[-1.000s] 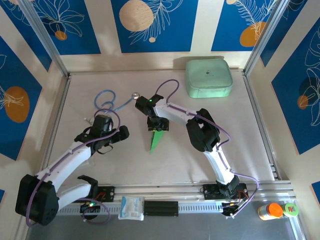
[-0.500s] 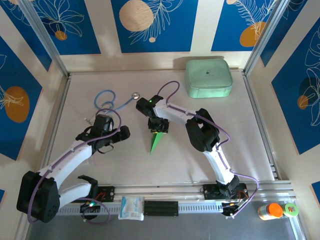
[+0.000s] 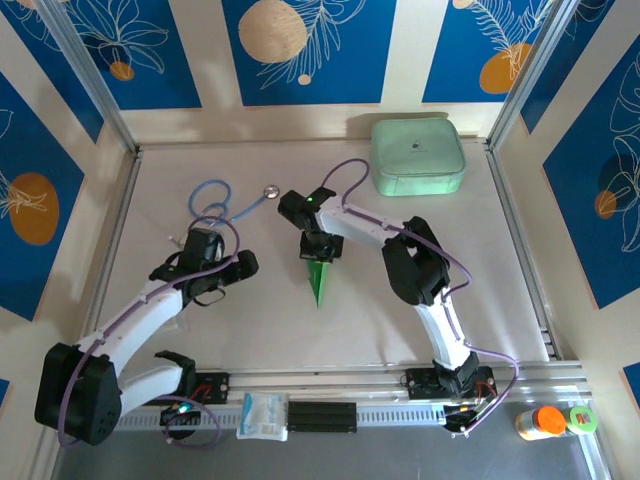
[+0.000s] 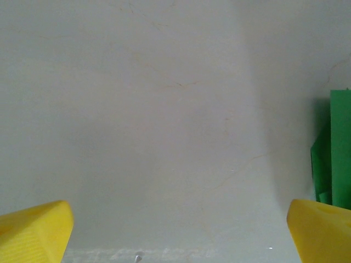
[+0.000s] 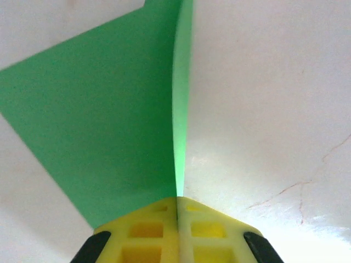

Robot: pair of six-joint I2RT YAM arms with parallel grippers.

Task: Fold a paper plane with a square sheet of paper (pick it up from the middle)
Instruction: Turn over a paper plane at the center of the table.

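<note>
Green paper plane (image 5: 109, 120), narrow creased dart, pinched by right tool (image 5: 177, 203); left tool (image 4: 178, 227) spread.

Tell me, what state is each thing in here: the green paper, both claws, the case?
green paper: folded into a narrow pointed shape, pinched at one end.
right gripper: shut on the green paper.
left gripper: open, holding nothing.
mint case: closed, lying flat.

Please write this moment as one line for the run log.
right gripper: shut on narrow folded bright green paper plane | left gripper: open, empty
</note>
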